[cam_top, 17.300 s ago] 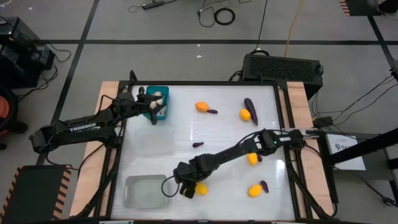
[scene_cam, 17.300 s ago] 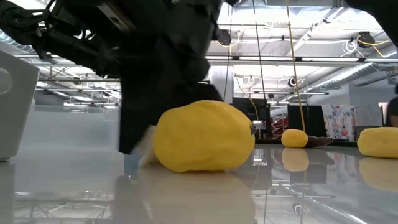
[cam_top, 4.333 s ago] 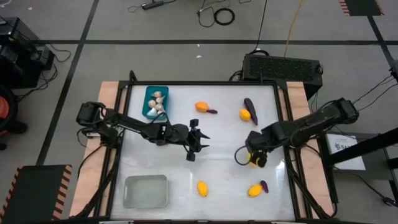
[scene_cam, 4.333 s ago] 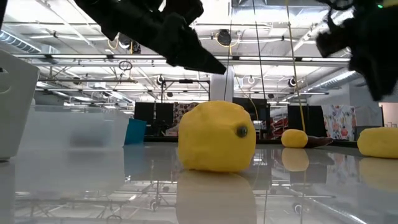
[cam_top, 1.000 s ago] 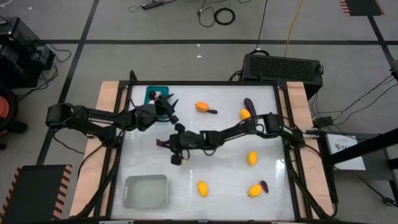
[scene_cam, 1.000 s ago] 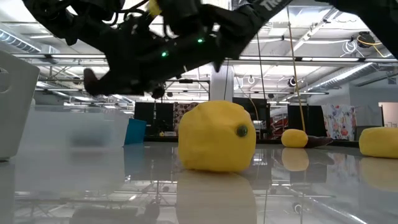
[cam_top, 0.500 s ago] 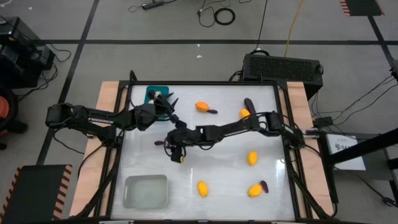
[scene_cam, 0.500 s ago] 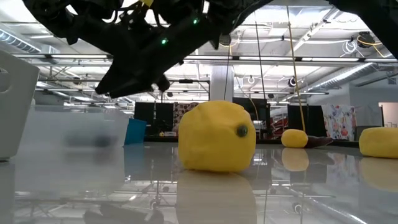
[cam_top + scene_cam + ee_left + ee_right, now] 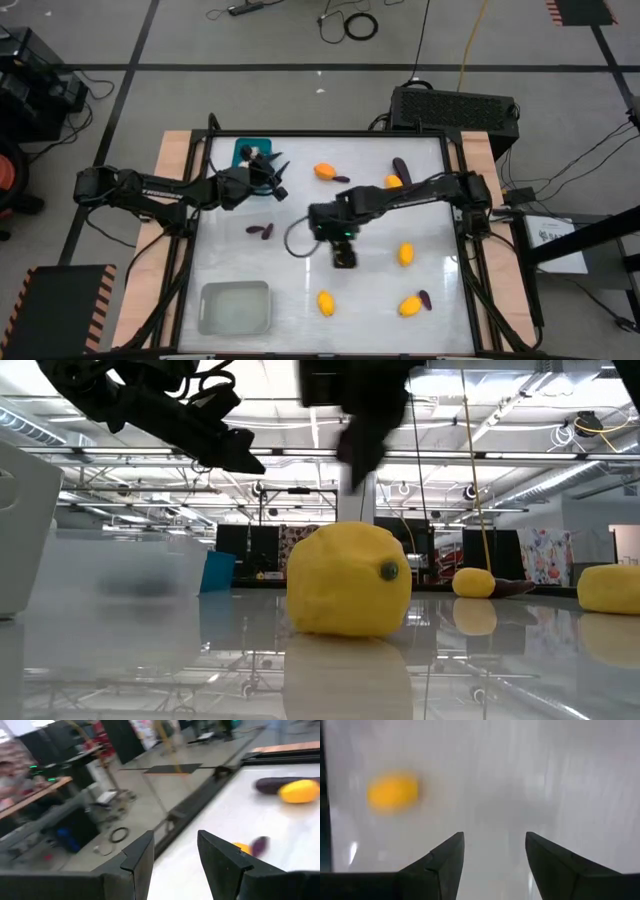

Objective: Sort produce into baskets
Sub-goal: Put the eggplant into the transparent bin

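My left gripper (image 9: 280, 178) (image 9: 175, 840) hovers by the teal basket (image 9: 243, 152) at the far left. Its fingers stand a small gap apart with nothing between them. My right gripper (image 9: 343, 260) (image 9: 495, 850) hangs open above the table's middle, pointing down at bare table. Several orange-yellow lemons lie on the table, one (image 9: 325, 302) near the front and one (image 9: 405, 255) to its right. A small purple eggplant (image 9: 260, 231) lies on its side at centre left. The pale translucent basket (image 9: 236, 308) stands at the near left.
More lemons (image 9: 325, 172) (image 9: 395, 183) and a long eggplant (image 9: 402, 168) lie toward the far edge. A lemon and small eggplant (image 9: 412, 304) sit near the front right. A black box with cables (image 9: 455, 105) stands beyond the far right corner.
My right gripper has risen and swung toward the table's right, away from the small eggplant at centre left. It has tipped from mostly downward to pointing nearly straight down. The small eggplant lies where it was in the high view.
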`<state>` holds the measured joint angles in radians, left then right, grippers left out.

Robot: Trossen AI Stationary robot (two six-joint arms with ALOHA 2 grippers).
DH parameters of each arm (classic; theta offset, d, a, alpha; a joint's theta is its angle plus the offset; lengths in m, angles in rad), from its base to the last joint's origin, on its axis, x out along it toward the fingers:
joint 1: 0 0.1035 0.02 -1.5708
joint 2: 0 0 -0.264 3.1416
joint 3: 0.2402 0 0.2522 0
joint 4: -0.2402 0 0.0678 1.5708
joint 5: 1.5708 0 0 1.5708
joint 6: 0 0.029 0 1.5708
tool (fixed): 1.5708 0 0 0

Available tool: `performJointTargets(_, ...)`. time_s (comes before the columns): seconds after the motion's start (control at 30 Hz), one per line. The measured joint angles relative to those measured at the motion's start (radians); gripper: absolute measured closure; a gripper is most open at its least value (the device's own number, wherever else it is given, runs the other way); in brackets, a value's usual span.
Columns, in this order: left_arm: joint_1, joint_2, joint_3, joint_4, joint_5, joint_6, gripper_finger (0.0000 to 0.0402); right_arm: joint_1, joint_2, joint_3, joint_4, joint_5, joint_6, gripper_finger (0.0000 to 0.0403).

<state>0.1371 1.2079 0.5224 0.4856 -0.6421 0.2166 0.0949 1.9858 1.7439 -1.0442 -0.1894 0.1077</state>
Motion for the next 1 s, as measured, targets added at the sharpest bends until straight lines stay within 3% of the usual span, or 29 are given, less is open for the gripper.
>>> performJointTargets(0.07,0.000,0.000,0.000,-0.006,0.122,-0.001,0.0242,0.017,-0.016,-0.004,-0.130,0.001,0.043,0.0200)
performJointTargets(0.27,-0.001,0.000,0.000,-0.016,0.719,-0.003,0.0242,0.101,-0.031,-0.021,-0.328,0.005,0.182,0.0200)
performJointTargets(0.37,-0.009,0.000,0.000,-0.029,0.857,-0.041,0.0242,0.167,-0.045,-0.053,-0.381,0.002,0.266,0.0200)
performJointTargets(0.5,-0.015,0.000,0.000,-0.107,0.873,-0.112,0.0242,0.275,-0.094,-0.122,-0.423,-0.009,0.433,0.0200)
performJointTargets(0.6,-0.015,-0.008,0.006,-0.181,0.873,-0.206,0.0242,0.352,-0.149,-0.184,-0.423,-0.081,0.626,0.0200)
performJointTargets(0.77,-0.035,-0.039,0.125,-0.451,0.864,-0.349,0.0242,0.472,-0.253,-0.264,-0.381,-0.134,1.009,0.0200)
performJointTargets(0.87,-0.086,-0.047,0.159,-0.598,0.766,-0.366,0.0242,0.548,-0.312,-0.316,-0.320,-0.130,1.211,0.0200)
performJointTargets(1.0,-0.153,-0.066,0.161,-0.666,0.603,-0.367,0.0242,0.647,-0.372,-0.413,-0.220,-0.097,1.443,0.0200)
